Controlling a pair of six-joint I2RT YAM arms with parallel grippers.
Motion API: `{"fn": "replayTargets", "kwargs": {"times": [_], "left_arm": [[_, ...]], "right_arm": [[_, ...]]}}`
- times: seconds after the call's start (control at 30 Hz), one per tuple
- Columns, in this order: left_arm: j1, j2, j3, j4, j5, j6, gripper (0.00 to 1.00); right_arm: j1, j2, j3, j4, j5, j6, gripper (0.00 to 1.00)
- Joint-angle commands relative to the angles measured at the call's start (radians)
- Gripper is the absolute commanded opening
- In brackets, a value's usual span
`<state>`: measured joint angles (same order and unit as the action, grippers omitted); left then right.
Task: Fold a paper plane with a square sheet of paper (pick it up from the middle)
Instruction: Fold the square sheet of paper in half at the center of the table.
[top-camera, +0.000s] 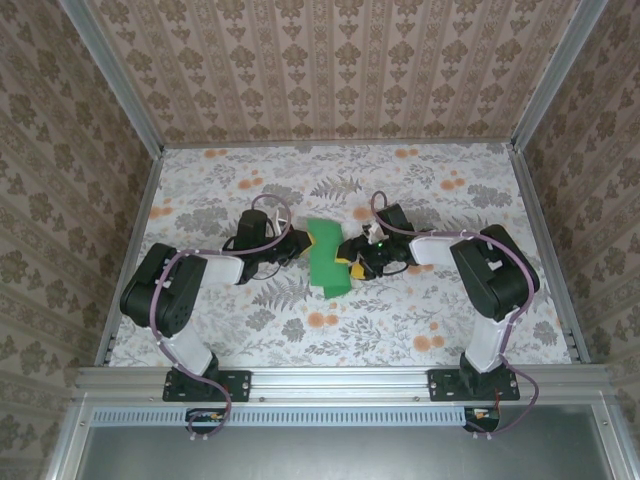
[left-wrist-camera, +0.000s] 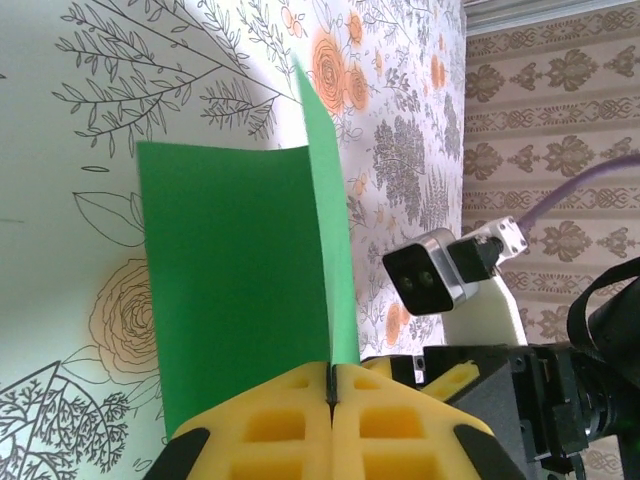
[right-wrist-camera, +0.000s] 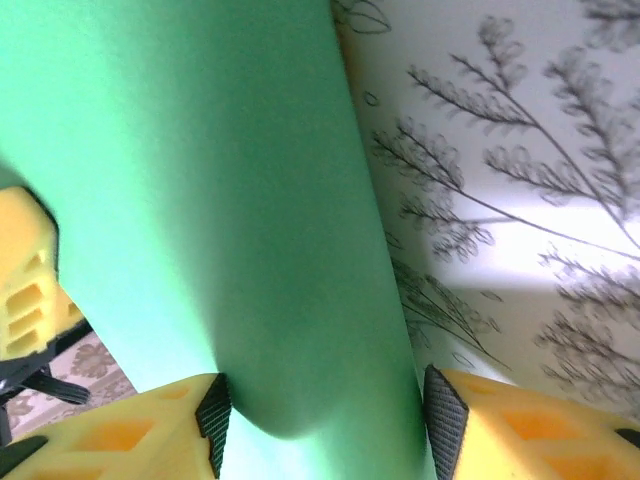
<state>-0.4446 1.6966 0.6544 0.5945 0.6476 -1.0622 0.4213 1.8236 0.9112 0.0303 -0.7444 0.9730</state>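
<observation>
the square sheet of paper lies in the middle of the floral table, between the two arms, with one part bent upright along a crease. the left gripper is pinched tight on the sheet's raised fold, its yellow pads meeting. the right gripper is at the sheet's right side, jaws apart, with the green paper curving loosely between its fingers.

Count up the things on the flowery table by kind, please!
Green sheet of paper: 1
Robot arms: 2, the left arm and the right arm
Total: 3
</observation>
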Motion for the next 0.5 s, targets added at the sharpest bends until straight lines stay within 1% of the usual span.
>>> {"fn": "replayTargets", "kwargs": {"times": [0.0, 0.13, 0.27, 0.43, 0.47], "left_arm": [[-0.004, 0.014, 0.031, -0.016, 0.007, 0.048, 0.0], [-0.005, 0.03, 0.062, -0.022, 0.02, 0.056, 0.0], [-0.068, 0.066, 0.096, -0.016, 0.024, 0.05, 0.0], [-0.095, 0.106, 0.107, -0.015, 0.003, 0.038, 0.0], [-0.095, 0.107, 0.102, -0.015, -0.027, 0.038, 0.0]], "right_arm": [[0.0, -0.087, 0.047, -0.196, 0.099, -0.13, 0.64], [0.007, -0.132, 0.084, -0.329, 0.188, -0.239, 0.72], [0.008, -0.158, 0.099, -0.385, 0.269, -0.29, 0.75], [0.007, -0.119, 0.11, -0.359, 0.21, -0.317, 0.73], [0.007, -0.11, 0.115, -0.359, 0.202, -0.326, 0.73]]}}
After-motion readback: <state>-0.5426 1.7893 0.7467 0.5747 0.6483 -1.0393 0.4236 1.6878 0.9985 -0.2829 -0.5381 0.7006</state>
